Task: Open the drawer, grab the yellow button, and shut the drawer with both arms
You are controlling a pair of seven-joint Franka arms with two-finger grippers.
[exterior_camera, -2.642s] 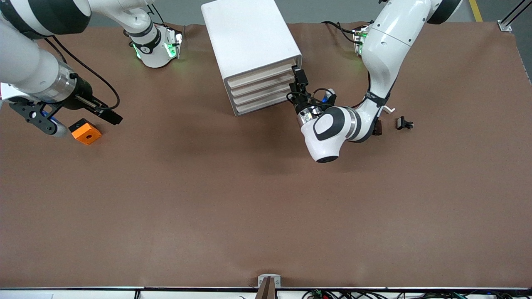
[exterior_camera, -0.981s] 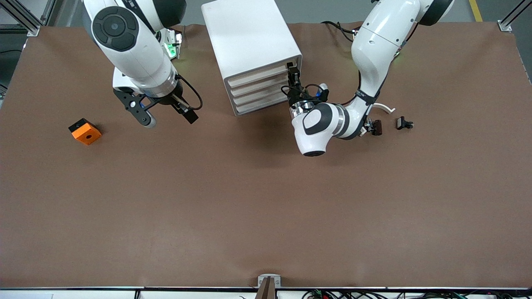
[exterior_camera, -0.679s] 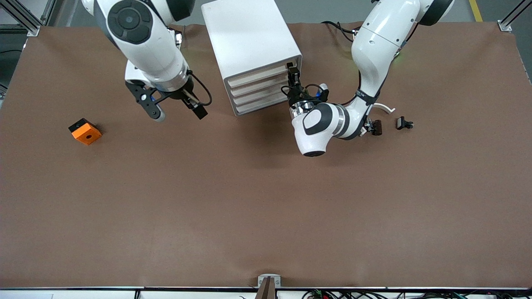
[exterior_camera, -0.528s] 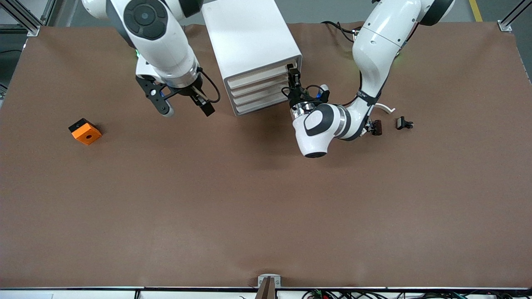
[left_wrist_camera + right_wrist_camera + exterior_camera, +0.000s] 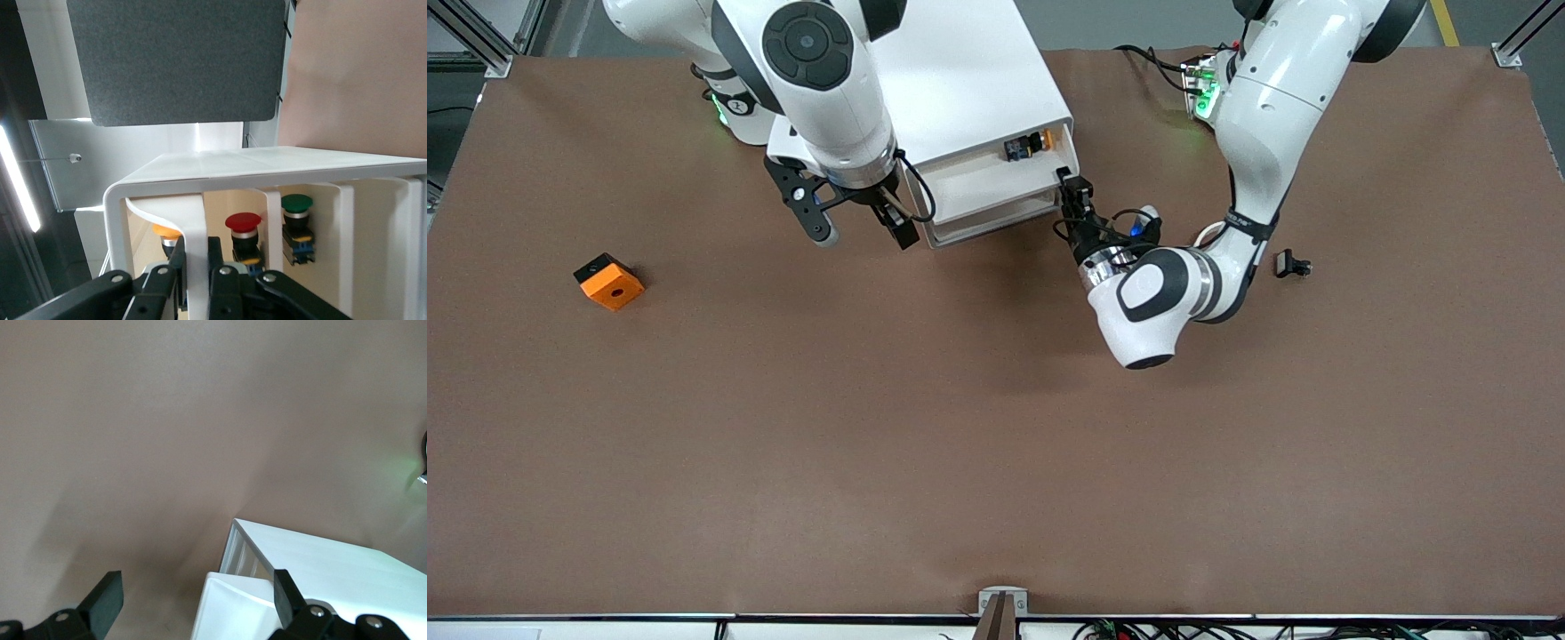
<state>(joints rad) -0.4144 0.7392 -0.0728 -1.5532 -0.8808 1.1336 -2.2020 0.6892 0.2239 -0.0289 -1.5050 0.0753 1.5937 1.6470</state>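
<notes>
Drawer [image 5: 996,191] now stands pulled out of the cabinet [image 5: 960,80] near the table's [image 5: 996,444] top edge, where half a second ago it was shut, but opening is still under way. My right gripper [image 5: 854,222], jaws wide and empty, has swung in beside its front corner. The button [image 5: 1028,144] lies exposed in the tray's corner, while my left gripper [image 5: 1074,197] stays clamped on the drawer's front edge; bare room lies toward the camera.

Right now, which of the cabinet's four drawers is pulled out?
The top drawer: it juts out with the left gripper shut on its front; the three below sit flush.
</notes>
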